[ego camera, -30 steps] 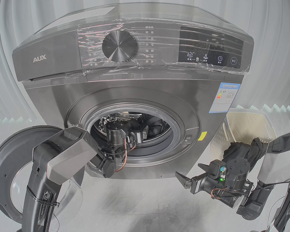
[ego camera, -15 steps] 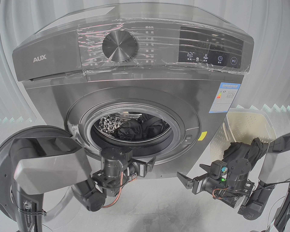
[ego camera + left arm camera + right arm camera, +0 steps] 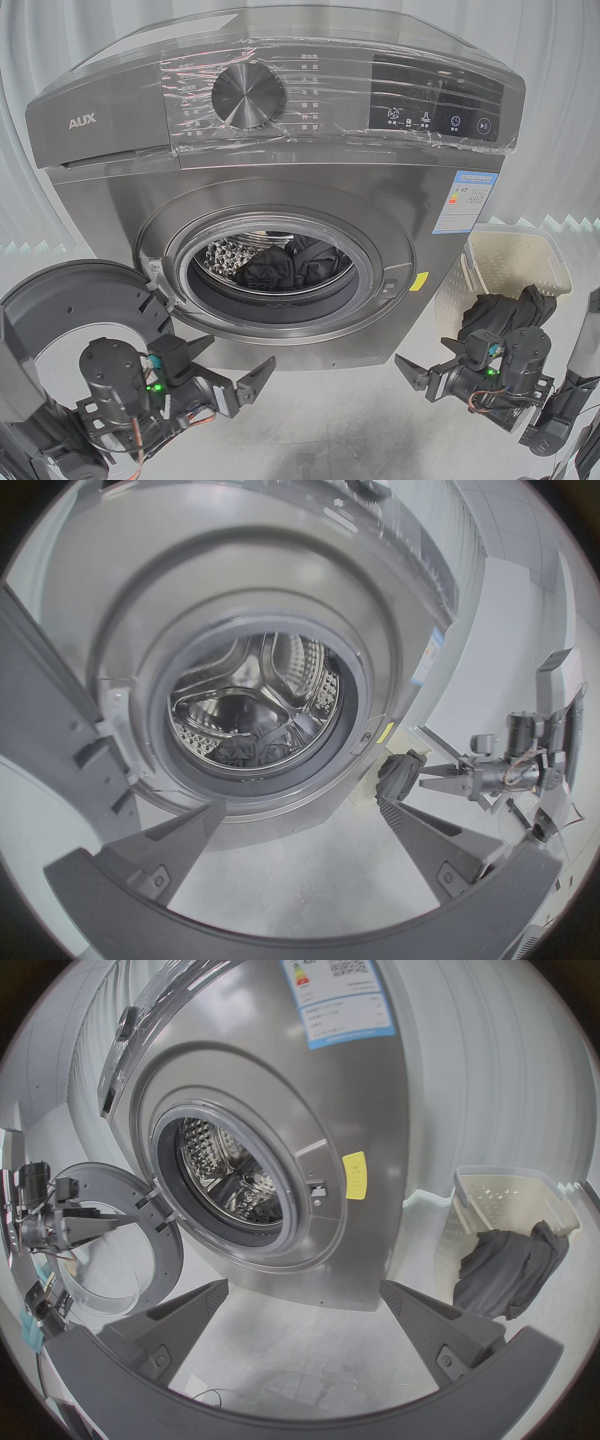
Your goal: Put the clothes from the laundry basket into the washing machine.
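The grey washing machine (image 3: 281,187) stands with its round opening uncovered, and dark clothes (image 3: 287,265) lie inside the drum (image 3: 256,749). A cream laundry basket (image 3: 519,256) stands at the machine's right side, with a dark garment (image 3: 506,312) draped over its front rim (image 3: 506,1266). My left gripper (image 3: 240,351) hangs open and empty, low in front of the machine and below the opening. My right gripper (image 3: 420,350) is open and empty too, just in front of the basket and pointing left.
The machine's door (image 3: 75,300) is swung open to the left, close behind my left arm. Bare grey floor (image 3: 337,419) lies between the two grippers. A pale curtain wall runs behind the machine and the basket.
My left gripper has pulled out of the drum and moved up and out to the left, leaving dark clothes inside. The right gripper has shifted a little to the right.
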`<state>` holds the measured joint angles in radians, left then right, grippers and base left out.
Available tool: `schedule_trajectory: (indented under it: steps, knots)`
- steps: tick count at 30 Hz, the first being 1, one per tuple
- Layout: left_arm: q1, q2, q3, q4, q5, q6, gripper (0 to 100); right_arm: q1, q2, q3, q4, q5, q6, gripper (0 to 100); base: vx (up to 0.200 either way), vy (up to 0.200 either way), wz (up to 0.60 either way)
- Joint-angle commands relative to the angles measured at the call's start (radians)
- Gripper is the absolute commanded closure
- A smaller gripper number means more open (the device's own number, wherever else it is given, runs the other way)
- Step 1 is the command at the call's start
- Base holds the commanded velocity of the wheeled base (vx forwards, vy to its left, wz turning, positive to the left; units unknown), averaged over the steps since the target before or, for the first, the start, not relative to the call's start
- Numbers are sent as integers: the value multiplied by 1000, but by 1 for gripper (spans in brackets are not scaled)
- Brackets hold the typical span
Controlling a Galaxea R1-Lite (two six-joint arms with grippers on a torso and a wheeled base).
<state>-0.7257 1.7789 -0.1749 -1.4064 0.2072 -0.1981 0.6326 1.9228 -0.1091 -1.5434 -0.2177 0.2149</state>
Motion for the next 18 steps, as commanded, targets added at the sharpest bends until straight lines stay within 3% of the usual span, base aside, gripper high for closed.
schedule_trajectory:
  steps: [1,7,14,18]
  knots:
    - [0,-211,144,-31,4,-3,0,-90,-154,82,2,0,-31,0,0,0,0]
    - [5,-337,175,10,11,-3,0,-108,-257,109,34,3,-45,0,0,0,0]
    - [46,-474,175,161,4,23,0,-117,-298,109,98,-11,-51,0,-200,0,0]
    - [46,-581,175,271,4,39,0,-113,-390,109,230,-11,-49,0,-200,0,0]
